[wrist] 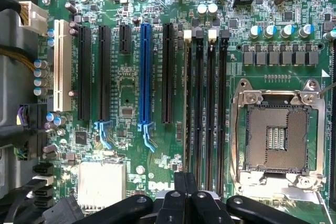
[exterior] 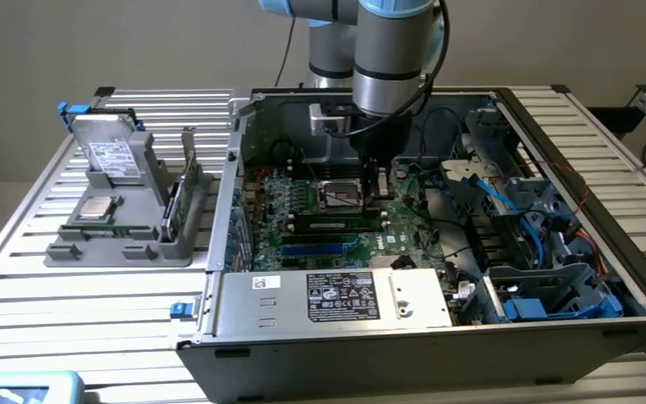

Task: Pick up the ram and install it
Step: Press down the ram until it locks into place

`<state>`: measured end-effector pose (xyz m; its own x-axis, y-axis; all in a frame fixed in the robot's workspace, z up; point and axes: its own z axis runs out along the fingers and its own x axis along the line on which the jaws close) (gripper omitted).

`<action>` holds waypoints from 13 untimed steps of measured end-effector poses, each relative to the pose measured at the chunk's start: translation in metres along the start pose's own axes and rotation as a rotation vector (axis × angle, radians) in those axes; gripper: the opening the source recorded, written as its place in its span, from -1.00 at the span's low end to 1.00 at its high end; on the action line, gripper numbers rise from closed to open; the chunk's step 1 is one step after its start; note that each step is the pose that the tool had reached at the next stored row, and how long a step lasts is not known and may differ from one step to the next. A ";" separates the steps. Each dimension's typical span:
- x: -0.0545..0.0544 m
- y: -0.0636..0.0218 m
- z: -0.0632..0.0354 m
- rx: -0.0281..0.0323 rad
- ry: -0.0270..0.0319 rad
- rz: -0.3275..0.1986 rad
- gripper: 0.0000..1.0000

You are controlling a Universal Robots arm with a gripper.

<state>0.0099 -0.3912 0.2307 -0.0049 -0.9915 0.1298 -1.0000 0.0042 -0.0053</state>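
Soft, even room light fills the exterior view; the slatted tabletop [exterior: 31, 286] reads bright and pale, with mild sheen along its ribs. The open computer case [exterior: 413, 353] is dimmer inside, its walls and the arm [exterior: 396, 59] shading the motherboard [exterior: 335, 223]. In the wrist view the motherboard [wrist: 157, 77] is brightly and evenly lit, with small glints on the capacitor tops [wrist: 207, 9] and the CPU socket frame [wrist: 278, 98]. The claw [wrist: 185, 203] is dark and soft-edged.

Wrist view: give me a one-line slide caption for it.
Tool poised over the motherboard at the end of the black memory slots, beside the empty CPU socket.
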 end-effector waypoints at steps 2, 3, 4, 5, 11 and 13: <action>0.002 0.0036 -0.0088 -0.0001 0.0004 0.000 -0.79; 0.002 0.0058 -0.0120 -0.0001 0.0004 0.000 -0.79; 0.002 0.0087 -0.0148 -0.0002 0.0005 0.000 -0.79; 0.003 0.0120 -0.0165 -0.0001 0.0005 0.000 -0.79; 0.003 0.0377 -0.0174 -0.0002 0.0004 0.000 -0.79; 0.003 0.0469 -0.0174 -0.0002 0.0005 0.000 -0.79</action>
<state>-0.0371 -0.3918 0.2481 -0.0045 -0.9915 0.1303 -1.0000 0.0039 -0.0050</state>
